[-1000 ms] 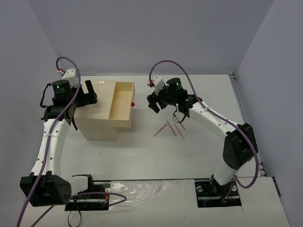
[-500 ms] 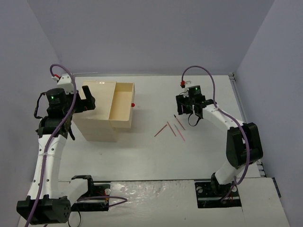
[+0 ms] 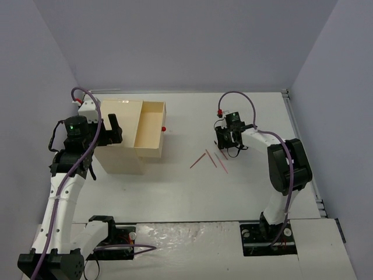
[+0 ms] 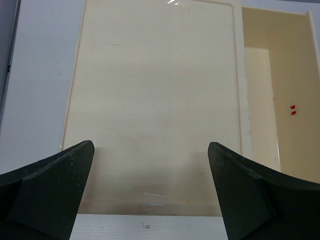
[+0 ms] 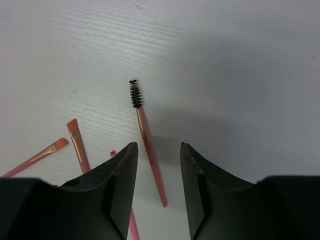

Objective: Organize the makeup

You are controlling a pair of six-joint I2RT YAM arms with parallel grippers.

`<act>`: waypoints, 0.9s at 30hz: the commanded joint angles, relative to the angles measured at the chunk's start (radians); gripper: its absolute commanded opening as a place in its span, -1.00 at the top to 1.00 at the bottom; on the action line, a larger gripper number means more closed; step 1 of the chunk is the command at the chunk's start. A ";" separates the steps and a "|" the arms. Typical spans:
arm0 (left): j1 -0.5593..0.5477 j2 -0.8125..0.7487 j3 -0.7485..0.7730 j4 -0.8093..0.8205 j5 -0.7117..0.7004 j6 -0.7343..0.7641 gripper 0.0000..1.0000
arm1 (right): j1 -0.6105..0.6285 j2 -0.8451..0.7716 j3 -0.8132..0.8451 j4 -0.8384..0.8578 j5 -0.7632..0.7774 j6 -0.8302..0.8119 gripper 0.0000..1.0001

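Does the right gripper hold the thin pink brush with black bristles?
No, the thin pink brush lies on the white table, under the closing right gripper.

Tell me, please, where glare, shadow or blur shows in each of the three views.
Top external: even light, faint shadows; the pink brushes are tiny but sharp. Left wrist: white glints on the cream box; the left gripper looks very dark. Right wrist: the spoolie brush is sharp; a soft shadow lies on the table beyond the right gripper.
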State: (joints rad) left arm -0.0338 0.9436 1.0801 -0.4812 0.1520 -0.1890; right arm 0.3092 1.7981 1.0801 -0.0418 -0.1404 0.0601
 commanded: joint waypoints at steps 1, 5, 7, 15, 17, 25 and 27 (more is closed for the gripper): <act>-0.001 -0.006 0.023 0.055 -0.009 0.009 -0.94 | 0.012 0.011 0.013 -0.008 -0.015 -0.003 0.29; 0.000 -0.006 0.021 0.055 -0.011 0.008 -0.94 | 0.021 0.026 0.015 -0.022 -0.008 -0.014 0.32; 0.000 -0.005 0.020 0.055 -0.014 0.007 -0.94 | 0.022 0.039 0.015 -0.025 -0.002 -0.015 0.34; 0.000 -0.003 0.020 0.056 -0.023 0.006 -0.94 | 0.030 0.064 0.024 -0.046 0.061 -0.025 0.70; 0.002 -0.003 0.020 0.056 -0.023 0.006 -0.94 | 0.030 0.062 0.028 -0.048 0.085 -0.030 0.81; 0.001 -0.008 0.018 0.058 -0.026 0.005 -0.94 | 0.040 -0.069 0.055 -0.062 0.073 -0.012 1.00; 0.003 -0.008 0.017 0.059 -0.031 0.005 -0.94 | 0.054 -0.132 0.077 -0.061 0.045 0.016 1.00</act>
State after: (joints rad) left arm -0.0334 0.9436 1.0687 -0.4808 0.1328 -0.1890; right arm 0.3385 1.8301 1.0958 -0.0789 -0.0812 0.0434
